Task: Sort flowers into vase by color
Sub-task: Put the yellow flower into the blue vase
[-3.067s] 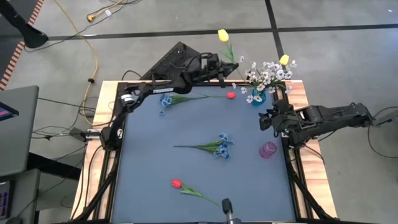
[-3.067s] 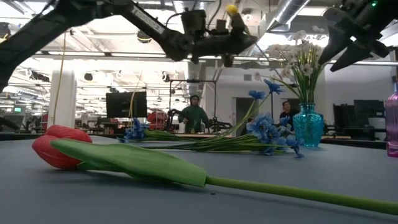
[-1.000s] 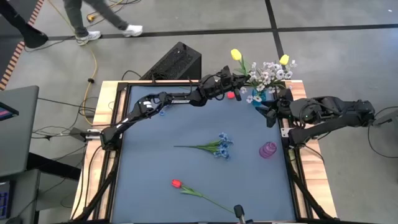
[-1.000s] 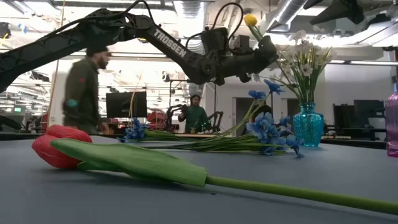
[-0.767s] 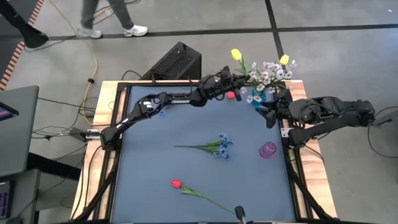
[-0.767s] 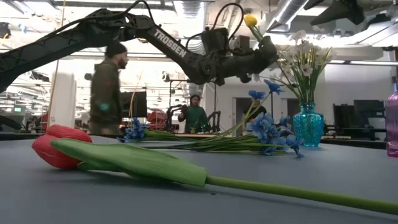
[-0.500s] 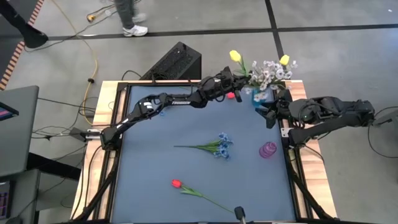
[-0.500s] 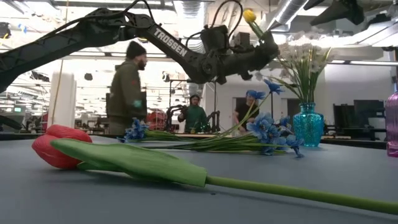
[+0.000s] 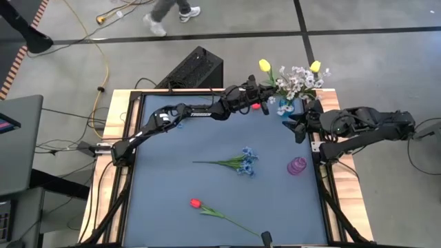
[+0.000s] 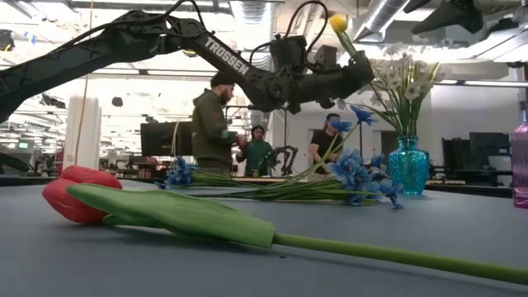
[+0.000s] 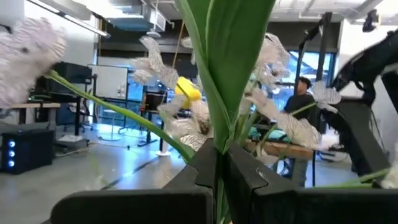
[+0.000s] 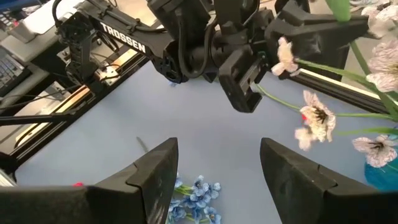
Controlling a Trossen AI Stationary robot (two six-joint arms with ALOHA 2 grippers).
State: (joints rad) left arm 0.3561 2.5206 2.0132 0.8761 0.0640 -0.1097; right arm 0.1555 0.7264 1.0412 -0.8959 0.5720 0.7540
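Two red tulips: one (image 9: 195, 203) lying near bench (image 9: 165, 186) front edge, one (image 9: 255, 106) at back by left arm. Two blue clusters: one (image 9: 182, 114) at back left under left arm, one (image 9: 247, 161) mid-bench. Two yellow tulips: one (image 9: 264, 65) in left hand (image 9: 262, 103), one (image 9: 315, 66) in teal vase (image 9: 287, 107) with white sprays (image 9: 296, 81). One pink vase (image 9: 297, 166), right side. Left hand clamped together on yellow tulip stem, raised just beside teal vase. Right hand (image 9: 295, 126) fingers apart, holding nothing, near teal vase.
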